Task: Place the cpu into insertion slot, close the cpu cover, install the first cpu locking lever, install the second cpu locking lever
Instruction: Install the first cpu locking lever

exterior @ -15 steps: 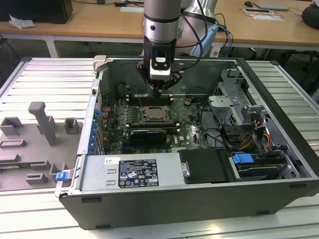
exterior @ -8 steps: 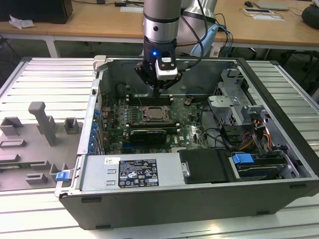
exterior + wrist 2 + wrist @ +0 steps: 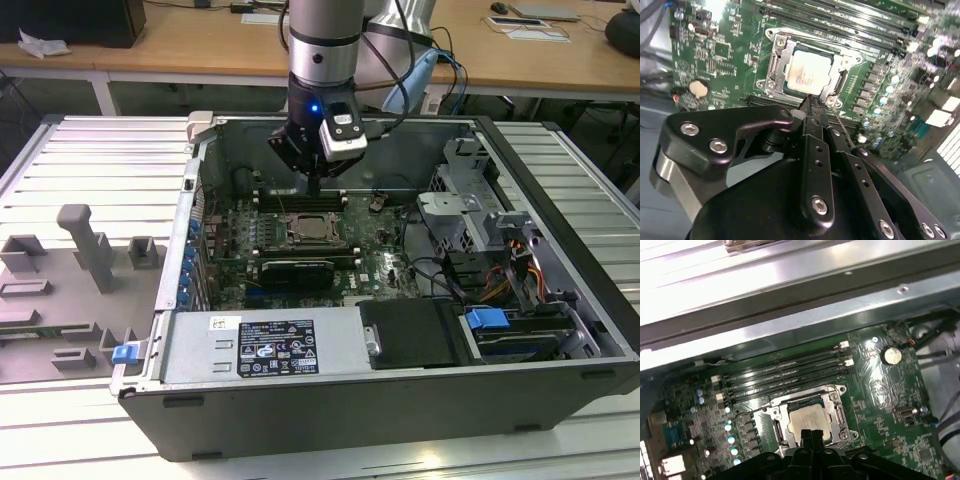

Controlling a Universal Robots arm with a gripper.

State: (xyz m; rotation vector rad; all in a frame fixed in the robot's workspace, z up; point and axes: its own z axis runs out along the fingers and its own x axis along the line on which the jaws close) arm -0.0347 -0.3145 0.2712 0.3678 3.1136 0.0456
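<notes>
Starting at the case front, a white sticker on the power supply carries print too fine to read. Behind it, the cpu lies in the insertion slot under the lowered cpu cover. Farther back the arm drops straight down, the gripper at the slot's far edge, fingers pinched together, empty.

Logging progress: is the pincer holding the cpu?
No, the cpu lies flat in the insertion slot, beyond the pincer.
</notes>
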